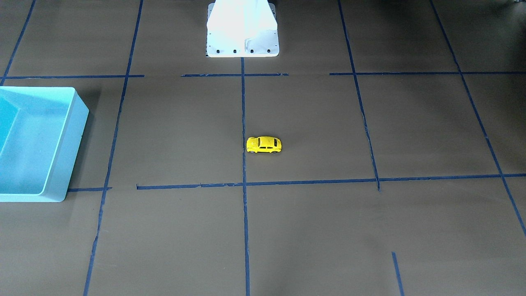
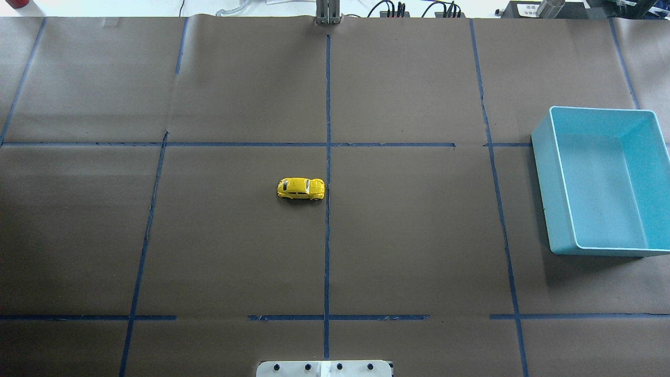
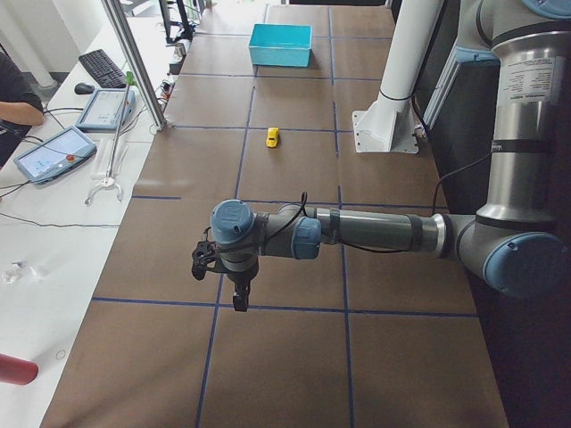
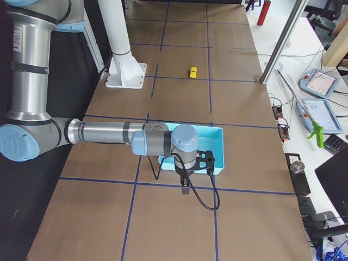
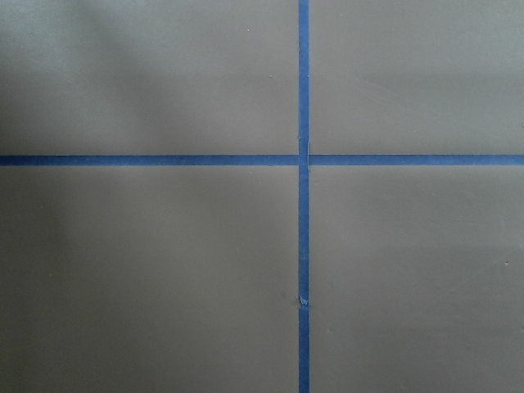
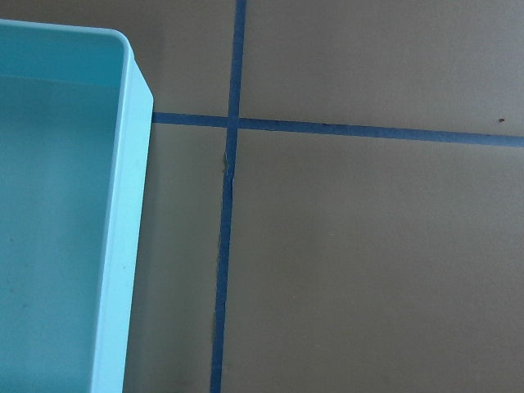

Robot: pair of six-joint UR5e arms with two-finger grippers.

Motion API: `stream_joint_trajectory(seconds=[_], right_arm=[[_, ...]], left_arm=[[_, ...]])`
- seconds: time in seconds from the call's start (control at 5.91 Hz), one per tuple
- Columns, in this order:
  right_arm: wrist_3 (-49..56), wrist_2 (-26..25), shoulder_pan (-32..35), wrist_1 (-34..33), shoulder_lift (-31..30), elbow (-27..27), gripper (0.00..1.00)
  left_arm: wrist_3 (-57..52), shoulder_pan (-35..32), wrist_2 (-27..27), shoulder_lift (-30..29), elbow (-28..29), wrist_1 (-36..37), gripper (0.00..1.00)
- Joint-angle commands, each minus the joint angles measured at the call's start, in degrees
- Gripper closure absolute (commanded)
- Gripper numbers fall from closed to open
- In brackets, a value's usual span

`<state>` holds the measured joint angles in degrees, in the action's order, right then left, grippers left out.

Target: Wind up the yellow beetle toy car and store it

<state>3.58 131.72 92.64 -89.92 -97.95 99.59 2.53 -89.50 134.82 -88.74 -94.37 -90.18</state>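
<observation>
The yellow beetle toy car [image 1: 264,144] stands on its wheels near the table's middle, beside a blue tape line; it also shows in the overhead view [image 2: 300,189] and in both side views [image 3: 272,136] [image 4: 192,72]. The light blue bin [image 2: 555,209] stands empty at the robot's right. My left gripper [image 3: 239,301] hangs above the table's left end, far from the car. My right gripper [image 4: 185,189] hangs just beside the bin [image 4: 218,142]. Both show only in the side views, so I cannot tell if they are open or shut.
Brown paper with a grid of blue tape lines [image 5: 304,160] covers the table. The white robot base [image 1: 242,41] stands at the robot's side. The right wrist view shows the bin's rim [image 6: 123,246]. Tablets and cables [image 3: 53,152] lie on the side bench.
</observation>
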Motion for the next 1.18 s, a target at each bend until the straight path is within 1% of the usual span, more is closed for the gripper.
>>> stream_joint_trajectory(seconds=[0.0,0.17,0.51,1.02], right_arm=[[-5.20,0.29,-0.09,0.18,0.21,-0.01,0.00],[-5.16,0.38,-0.09,0.36,0.13,-0.01,0.00],[-5.16,0.38,-0.09,0.36,0.13,-0.01,0.00],[-4.81,0.38,-0.09,0.45,0.04,-0.01,0.00]], left_arm=[[0.02,-0.06,-0.09,0.32,-0.81,0.17,0.00],[0.11,-0.06,-0.09,1.80,-0.56,-0.17,0.00],[-0.24,0.12,-0.09,2.43,0.40,-0.61,0.00],[-0.07,0.20,0.00,1.91,-0.99,-0.62,0.00]])
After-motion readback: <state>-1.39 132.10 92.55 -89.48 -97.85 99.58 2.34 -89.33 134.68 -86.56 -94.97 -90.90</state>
